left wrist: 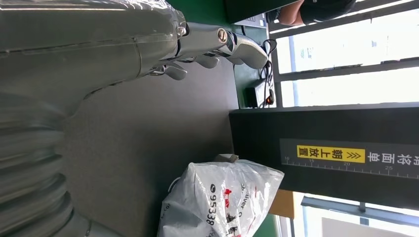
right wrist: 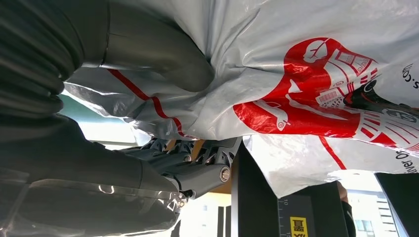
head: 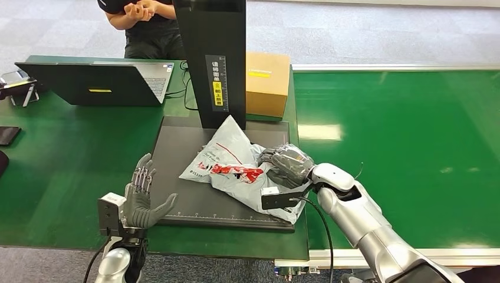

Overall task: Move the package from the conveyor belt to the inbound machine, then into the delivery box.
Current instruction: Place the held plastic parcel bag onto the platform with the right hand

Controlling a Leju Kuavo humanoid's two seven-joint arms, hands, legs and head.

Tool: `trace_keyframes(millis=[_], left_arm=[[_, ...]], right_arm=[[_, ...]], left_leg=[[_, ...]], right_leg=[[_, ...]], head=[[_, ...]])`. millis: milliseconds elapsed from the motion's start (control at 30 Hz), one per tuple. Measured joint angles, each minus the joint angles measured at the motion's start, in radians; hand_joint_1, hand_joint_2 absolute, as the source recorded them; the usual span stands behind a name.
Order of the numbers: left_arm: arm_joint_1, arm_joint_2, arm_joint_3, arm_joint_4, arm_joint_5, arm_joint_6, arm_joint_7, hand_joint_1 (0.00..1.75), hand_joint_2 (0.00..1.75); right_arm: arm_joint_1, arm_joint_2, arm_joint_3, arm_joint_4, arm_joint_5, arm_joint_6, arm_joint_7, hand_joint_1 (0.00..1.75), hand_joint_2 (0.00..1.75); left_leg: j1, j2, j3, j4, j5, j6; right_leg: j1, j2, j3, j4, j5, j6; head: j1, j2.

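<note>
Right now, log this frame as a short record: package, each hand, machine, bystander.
package: white and red plastic mailer bag lying on the inbound machine's black platform
right hand: grips the bag's edge
left hand: holds nothing, fingers spread, beside the platform
scanner column: upright behind the bag
person: behind the laptop
</note>
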Motion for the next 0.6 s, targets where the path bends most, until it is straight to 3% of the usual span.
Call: trace_keyframes(millis=[67, 100, 167, 200, 233, 600], left_arm=[[0.0, 0.0, 0.0, 0.0, 0.0, 0.0, 0.0, 0.0, 1.75], [0.001, 0.001, 0.0, 0.0, 0.0, 0.0, -0.001, 0.0, 1.75], [0.002, 0.001, 0.0, 0.0, 0.0, 0.0, -0.003, 0.0, 1.75], [0.002, 0.001, 0.0, 0.0, 0.001, 0.0, -0.004, 0.0, 1.75], [0.003, 0.002, 0.0, 0.0, 0.003, -0.001, -0.005, 0.0, 1.75], [-0.004, 0.01, -0.016, 0.017, 0.032, -0.006, -0.015, 0.0, 1.75]], right_arm=[[-0.002, 0.0, 0.002, 0.007, -0.01, -0.014, -0.008, 1.65, 1.75], [-0.002, 0.0, 0.002, 0.01, -0.018, -0.031, -0.018, 1.37, 1.75], [0.001, 0.0, 0.003, 0.012, -0.036, -0.085, -0.048, 0.52, 1.75], [0.004, 0.0, 0.003, 0.01, -0.045, -0.118, -0.066, 0.17, 1.75], [0.01, 0.0, 0.002, 0.004, -0.056, -0.151, -0.086, 0.03, 1.75], [0.137, -0.001, -0.035, -0.198, -0.186, -0.43, -0.224, 0.0, 1.75]], left_leg=[[0.0, 0.0, 0.0, 0.0, 0.0, 0.0], [0.0, 0.0, 0.0, 0.0, 0.0, 0.0], [0.0, 0.0, 0.0, 0.0, 0.0, 0.0], [0.0, 0.0, 0.0, 0.0, 0.0, 0.0], [0.0, 0.0, 0.0, 0.0, 0.0, 0.0], [0.0, 0.0, 0.0, 0.0, 0.0, 0.0]], right_leg=[[0.0, 0.0, 0.0, 0.0, 0.0, 0.0], [0.0, 0.0, 0.0, 0.0, 0.0, 0.0], [0.0, 0.0, 0.0, 0.0, 0.0, 0.0], [0.0, 0.0, 0.0, 0.0, 0.0, 0.0], [0.0, 0.0, 0.0, 0.0, 0.0, 0.0], [0.0, 0.0, -0.001, 0.0, 0.0, 0.0]], head=[[0.0, 0.0], [0.0, 0.0], [0.0, 0.0], [0.0, 0.0], [0.0, 0.0], [0.0, 0.0]])
